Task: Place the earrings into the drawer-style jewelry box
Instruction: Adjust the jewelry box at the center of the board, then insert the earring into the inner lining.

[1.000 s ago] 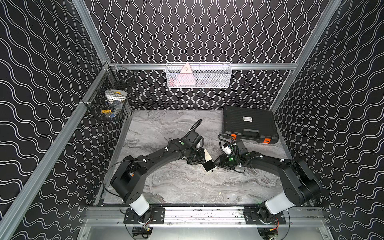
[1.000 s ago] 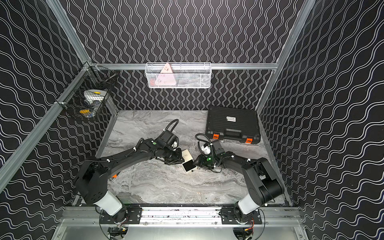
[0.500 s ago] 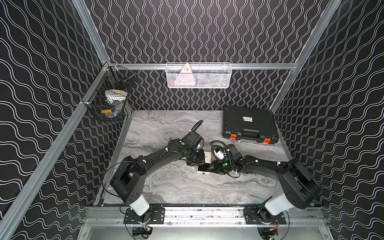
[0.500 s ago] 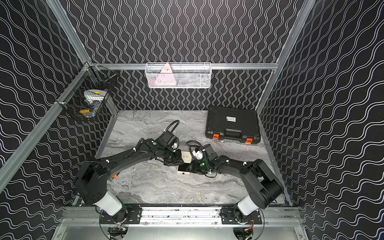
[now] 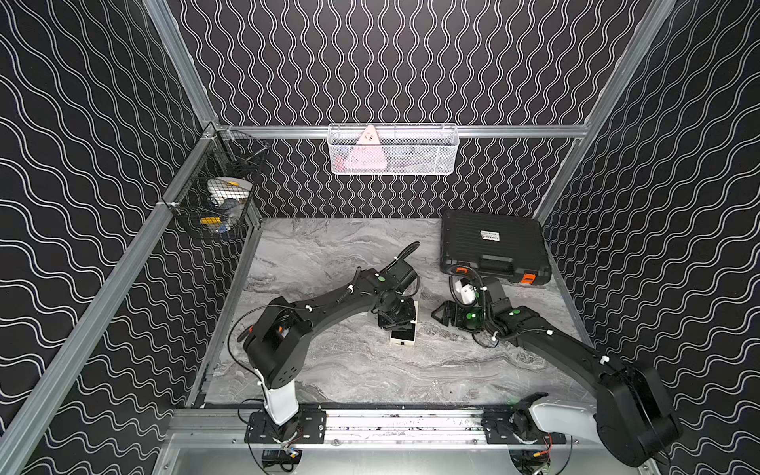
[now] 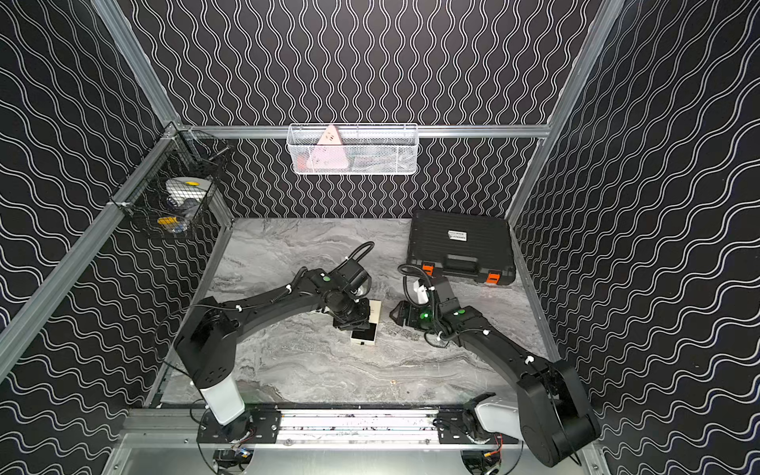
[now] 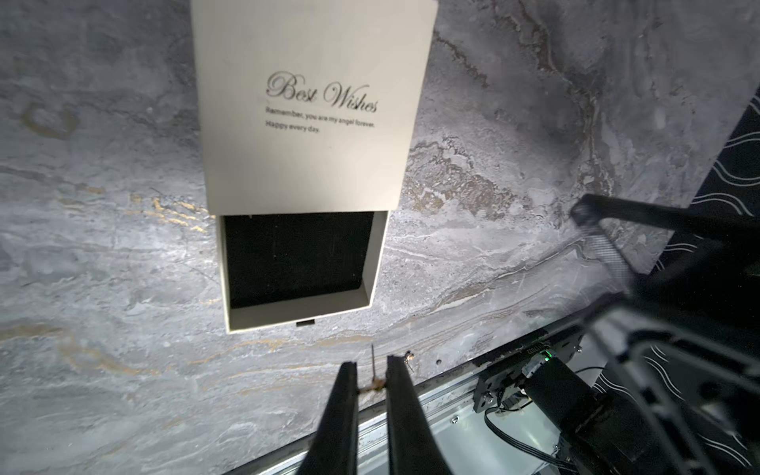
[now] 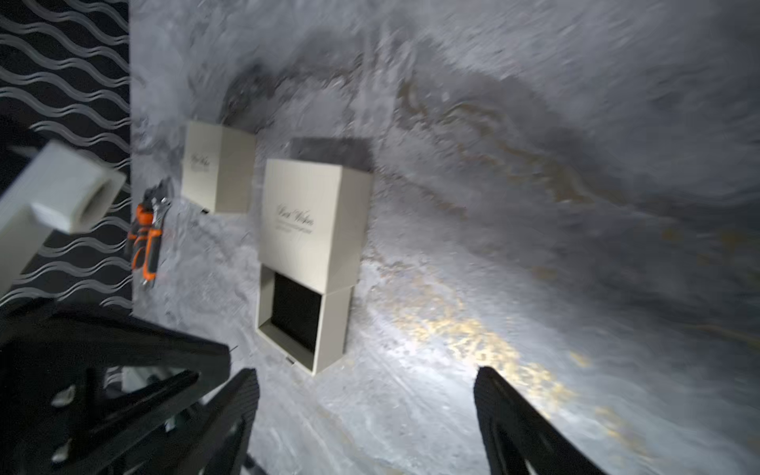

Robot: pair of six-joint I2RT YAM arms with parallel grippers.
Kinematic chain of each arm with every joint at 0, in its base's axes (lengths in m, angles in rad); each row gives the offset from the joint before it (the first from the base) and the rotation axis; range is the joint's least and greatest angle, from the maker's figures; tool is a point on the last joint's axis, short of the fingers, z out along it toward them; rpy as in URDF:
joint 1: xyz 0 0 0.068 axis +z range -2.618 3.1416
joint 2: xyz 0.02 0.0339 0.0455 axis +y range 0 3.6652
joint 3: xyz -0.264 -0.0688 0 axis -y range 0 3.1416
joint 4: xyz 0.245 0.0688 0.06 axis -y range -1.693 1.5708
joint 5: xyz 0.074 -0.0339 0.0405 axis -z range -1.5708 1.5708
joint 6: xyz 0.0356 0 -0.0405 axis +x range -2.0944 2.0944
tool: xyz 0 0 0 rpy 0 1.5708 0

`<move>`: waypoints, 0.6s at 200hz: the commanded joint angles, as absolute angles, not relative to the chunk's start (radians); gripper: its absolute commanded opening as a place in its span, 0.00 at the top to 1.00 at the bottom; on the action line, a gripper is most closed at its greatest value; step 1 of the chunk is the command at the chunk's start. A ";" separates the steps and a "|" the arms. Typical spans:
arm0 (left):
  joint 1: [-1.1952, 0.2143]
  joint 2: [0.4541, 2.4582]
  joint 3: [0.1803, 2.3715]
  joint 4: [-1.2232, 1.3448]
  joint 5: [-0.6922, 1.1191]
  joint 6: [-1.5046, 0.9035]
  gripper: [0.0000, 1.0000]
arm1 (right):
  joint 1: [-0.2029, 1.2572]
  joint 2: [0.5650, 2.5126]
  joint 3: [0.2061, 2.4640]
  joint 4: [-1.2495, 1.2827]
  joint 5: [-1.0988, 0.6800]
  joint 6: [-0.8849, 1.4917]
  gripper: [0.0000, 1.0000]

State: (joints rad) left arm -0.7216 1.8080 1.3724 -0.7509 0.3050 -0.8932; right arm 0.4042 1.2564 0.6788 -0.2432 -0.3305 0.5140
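The jewelry box (image 5: 403, 337) lies mid-table, cream, marked "Best Wishes". Its sleeve (image 7: 312, 103) is pushed back and its black-lined drawer (image 7: 298, 263) stands pulled out and bare. My left gripper (image 7: 372, 362) hovers just in front of the drawer, shut on a tiny gold earring (image 7: 373, 383) whose pin sticks up between the fingers. A second earring (image 7: 408, 356) lies on the marble near the front rail. My right gripper (image 8: 365, 376) is open and holds nothing. It sits low, to the right of the box (image 8: 314, 230), seen in both top views (image 5: 439, 316) (image 6: 395, 317).
A second cream box (image 8: 218, 177) stands to the left of the first, mostly under the left arm in the top views. Orange-handled pliers (image 8: 144, 242) lie by the wall. A black tool case (image 5: 493, 246) fills the back right corner. Wire baskets (image 5: 392, 150) (image 5: 218, 205) hang on the walls.
My right gripper reached left to the box, then drew back to the right and opened wide. The box has turned and its drawer now points at the front rail. The left gripper stayed shut.
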 commanded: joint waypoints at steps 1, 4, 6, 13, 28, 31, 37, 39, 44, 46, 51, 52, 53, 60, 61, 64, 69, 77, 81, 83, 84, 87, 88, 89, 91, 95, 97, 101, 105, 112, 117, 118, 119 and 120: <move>-0.726 1.849 1.412 -0.843 0.293 -0.942 1.00 | 0.386 1.253 0.699 -0.301 -0.298 0.490 0.14; -0.727 1.856 1.419 -0.850 0.293 -0.946 1.00 | 0.383 1.254 0.701 -0.302 -0.303 0.489 0.14; -0.727 1.860 1.424 -0.855 0.291 -0.948 1.00 | 0.381 1.256 0.702 -0.301 -0.305 0.488 0.14; -0.731 1.875 1.445 -0.877 0.280 -0.952 1.00 | 0.375 1.259 0.704 -0.301 -0.315 0.485 0.14; -0.739 1.908 1.495 -0.914 0.249 -0.936 1.00 | 0.363 1.261 0.700 -0.294 -0.331 0.479 0.13; -0.739 1.915 1.502 -0.920 0.243 -0.933 1.00 | 0.361 1.261 0.698 -0.291 -0.334 0.478 0.13; -0.740 1.928 1.516 -0.930 0.238 -0.930 1.00 | 0.355 1.259 0.694 -0.285 -0.341 0.477 0.13; -0.741 1.932 1.520 -0.932 0.237 -0.928 1.00 | 0.354 1.259 0.693 -0.283 -0.343 0.477 0.13; -0.741 1.943 1.528 -0.937 0.239 -0.924 1.00 | 0.350 1.259 0.690 -0.279 -0.347 0.476 0.13; -0.741 1.947 1.530 -0.938 0.240 -0.923 1.00 | 0.349 1.259 0.689 -0.278 -0.349 0.476 0.13; -0.741 1.957 1.536 -0.945 0.245 -0.922 1.00 | 0.345 1.259 0.687 -0.278 -0.353 0.475 0.13; -0.741 1.959 1.537 -0.946 0.246 -0.922 1.00 | 0.344 1.259 0.687 -0.278 -0.354 0.474 0.13; -0.741 1.961 1.539 -0.946 0.247 -0.921 1.00 | 0.343 1.259 0.687 -0.278 -0.355 0.475 0.13; -0.741 1.974 1.548 -0.953 0.251 -0.921 1.00 | 0.338 1.260 0.689 -0.279 -0.359 0.472 0.12; -0.741 1.976 1.548 -0.955 0.252 -0.921 1.00 | 0.339 1.260 0.689 -0.279 -0.360 0.471 0.12; -0.741 1.981 1.552 -0.959 0.253 -0.921 1.00 | 0.338 1.261 0.689 -0.278 -0.362 0.470 0.12; -0.741 1.988 1.558 -0.965 0.254 -0.922 1.00 | 0.334 1.262 0.690 -0.279 -0.365 0.467 0.12; -0.741 1.999 1.571 -0.975 0.245 -0.921 1.00 | 0.331 1.264 0.692 -0.278 -0.367 0.464 0.12; -0.741 2.004 1.578 -0.979 0.239 -0.922 1.00 | 0.330 1.265 0.693 -0.278 -0.368 0.463 0.12; -0.741 2.006 1.581 -0.982 0.235 -0.920 1.00 | 0.329 1.265 0.693 -0.278 -0.368 0.461 0.12; -0.741 2.007 1.583 -0.983 0.233 -0.919 1.00 | 0.328 1.265 0.693 -0.278 -0.368 0.461 0.12; -0.741 2.012 1.589 -0.987 0.228 -0.920 1.00 | 0.328 1.267 0.694 -0.277 -0.369 0.460 0.12; -0.741 2.013 1.590 -0.988 0.227 -0.919 1.00 | 0.327 1.267 0.695 -0.277 -0.370 0.459 0.12; -0.741 2.014 1.592 -0.989 0.226 -0.919 1.00 | 0.327 1.267 0.695 -0.276 -0.370 0.460 0.12; -0.741 2.017 1.596 -0.990 0.224 -0.919 1.00 | 0.326 1.267 0.695 -0.276 -0.371 0.460 0.12; -0.741 2.022 1.603 -0.993 0.221 -0.917 1.00 | 0.325 1.267 0.696 -0.275 -0.371 0.460 0.12; -0.741 2.025 1.607 -0.994 0.221 -0.916 1.00 | 0.325 1.269 0.696 -0.275 -0.372 0.458 0.12; -0.741 2.031 1.615 -0.994 0.221 -0.916 1.00 | 0.324 1.270 0.696 -0.273 -0.374 0.458 0.12; -0.740 2.036 1.622 -0.997 0.223 -0.916 1.00 | 0.323 1.271 0.698 -0.272 -0.374 0.458 0.12; -0.741 2.048 1.635 -0.999 0.227 -0.917 1.00 | 0.324 1.273 0.698 -0.270 -0.377 0.457 0.12; -0.741 2.054 1.642 -0.997 0.228 -0.919 1.00 | 0.324 1.274 0.699 -0.270 -0.377 0.456 0.12; -0.741 2.056 1.643 -0.996 0.228 -0.919 1.00 | 0.324 1.274 0.699 -0.270 -0.378 0.457 0.12; -0.741 2.056 1.643 -0.996 0.229 -0.919 1.00 | 0.324 1.274 0.699 -0.270 -0.379 0.456 0.12; -0.741 2.057 1.644 -0.995 0.230 -0.919 1.00 | 0.324 1.275 0.699 -0.270 -0.379 0.457 0.12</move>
